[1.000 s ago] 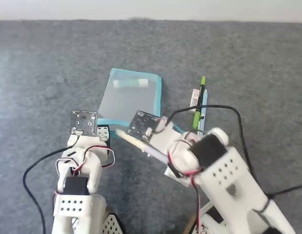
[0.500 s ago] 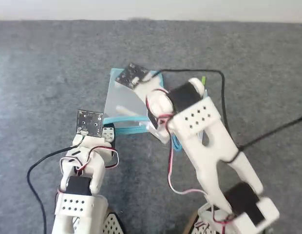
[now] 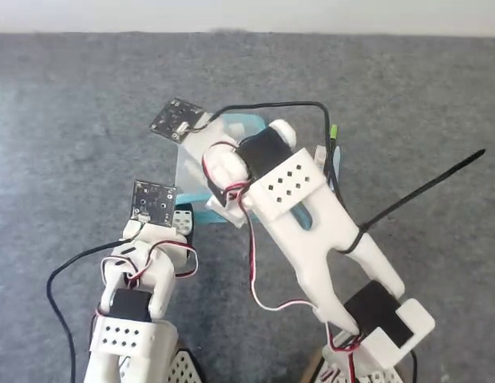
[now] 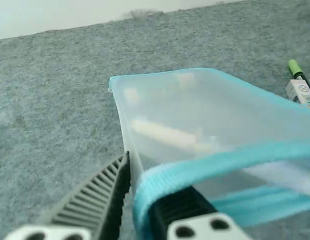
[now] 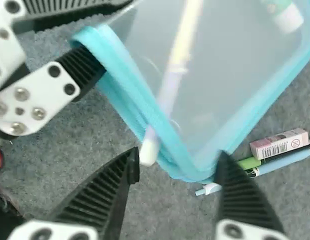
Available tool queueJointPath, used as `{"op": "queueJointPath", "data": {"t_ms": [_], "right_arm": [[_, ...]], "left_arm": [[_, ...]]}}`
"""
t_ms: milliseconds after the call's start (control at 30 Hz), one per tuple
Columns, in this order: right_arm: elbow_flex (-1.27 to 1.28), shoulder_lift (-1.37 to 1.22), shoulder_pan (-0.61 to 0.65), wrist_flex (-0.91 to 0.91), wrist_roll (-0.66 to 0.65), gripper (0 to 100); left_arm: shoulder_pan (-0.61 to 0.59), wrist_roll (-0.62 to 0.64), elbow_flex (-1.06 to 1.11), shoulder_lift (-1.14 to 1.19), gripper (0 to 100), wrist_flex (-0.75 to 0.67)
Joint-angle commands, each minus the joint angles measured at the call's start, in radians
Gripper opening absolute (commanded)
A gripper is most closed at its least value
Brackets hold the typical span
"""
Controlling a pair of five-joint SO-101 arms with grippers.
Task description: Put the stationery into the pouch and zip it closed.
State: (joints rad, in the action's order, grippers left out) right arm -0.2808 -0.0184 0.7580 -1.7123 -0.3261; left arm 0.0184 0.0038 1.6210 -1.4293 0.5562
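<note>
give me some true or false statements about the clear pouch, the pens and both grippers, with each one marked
1. The left gripper clamps the edge of the translucent pouch with light blue trim. True.
2. The right gripper is shut on the pale pen. False: it is open, and the pen lies partly inside the pouch.
3. The green pen is inside the pouch. False: it lies outside, on the grey table surface.
4. A small pink and white box lies beside the green pen. True.

Left claw [image 4: 145, 187] gripping pouch [image 4: 205, 110] rim, pen [image 4: 165, 134] inside, grey mat [image 4: 55, 100]
</note>
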Motion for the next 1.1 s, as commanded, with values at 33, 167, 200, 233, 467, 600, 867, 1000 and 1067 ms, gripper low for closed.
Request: {"op": "queueJointPath", "data": {"t_ms": [33,167,200,233,467,600,867,1000,1067], "right_arm": [[-0.058,0.07,0.008,0.013,0.008,38.6],[-0.055,0.151,-0.031,-0.002,0.008,40.7],[-0.054,0.177,-0.056,-0.008,0.008,40.7],[-0.052,0.202,-0.094,-0.013,0.008,40.7],[0.181,0.223,-0.427,0.107,0.103,40.7],[0.419,0.125,-0.506,0.292,0.198,40.7],[0.503,-0.114,-0.544,0.46,0.221,40.6],[0.502,-0.214,-0.579,0.526,0.212,40.5],[0.5,-0.246,-0.584,0.538,0.212,39.6]], "left_arm": [[0.011,-0.012,-0.03,0.0,1,-0.029],[0.009,-0.012,-0.03,0.0,1,-0.029],[0.006,-0.012,-0.03,-0.002,1,-0.028],[0.003,-0.012,-0.03,-0.002,1,-0.026],[0.006,-0.014,-0.028,-0.003,1,-0.026],[0.003,-0.014,-0.028,-0.003,1,-0.026],[0.002,-0.014,-0.022,-0.003,1,-0.011],[0.002,-0.014,-0.022,-0.003,1,-0.011],[0.002,-0.014,-0.022,-0.003,1,-0.011]]}}
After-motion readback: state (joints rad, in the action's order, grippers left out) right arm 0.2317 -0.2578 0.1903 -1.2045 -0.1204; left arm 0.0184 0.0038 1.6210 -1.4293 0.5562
